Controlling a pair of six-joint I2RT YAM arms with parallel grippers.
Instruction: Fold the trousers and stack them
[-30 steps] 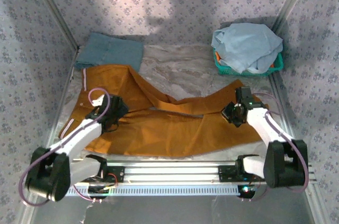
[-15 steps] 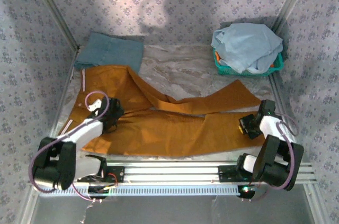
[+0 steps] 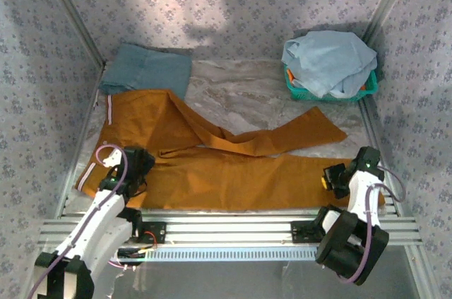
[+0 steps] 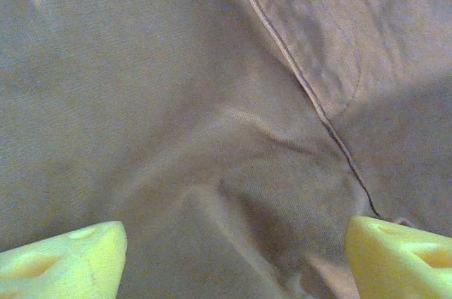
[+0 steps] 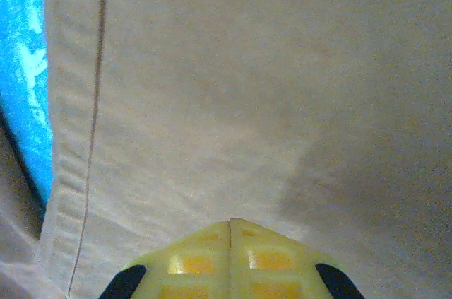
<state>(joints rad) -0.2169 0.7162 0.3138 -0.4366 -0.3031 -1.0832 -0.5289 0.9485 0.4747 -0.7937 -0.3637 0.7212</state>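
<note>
1. Trousers (image 3: 233,172) lay flat over the near half of the table (image 3: 240,80), waist to the left, legs running right.
2. Waistband trim (image 3: 111,112), pale and striped, showed along the left edge of the cloth.
3. Legs split in a shallow V. Far leg angled up and right, w/ its hem near the basket (image 3: 295,89). Near leg ran along the table's near edge, hem at far right.
4. L gripper (image 3: 134,170) sat low over the seat area, just right of the waistband, close to the near edge.
5. L wrist view: yellow fingertips (image 4: 70,253) stood wide apart at the bottom corners, so the gripper was released. Brown cloth lay between them, w/ a dark seam (image 4: 311,101) crossing diagonally and soft creases below it.
6. R gripper (image 3: 327,180) was on the hem end of the near leg.
7. R wrist view: yellow pads (image 5: 198,264) were pressed together w/ just a thin line between them, tips right at the cloth. Read as clenched on the trousers, a little in from the hem stitch line (image 5: 95,101).
8. Teal-blue garment (image 3: 148,69) lay folded at the far left, its near edge meeting the trousers' waist. Couldn't tell if touching or overlapped.
9. Pale-blue garment (image 3: 328,59) was heaped in the green basket at far right, spilling over the rim.
</note>
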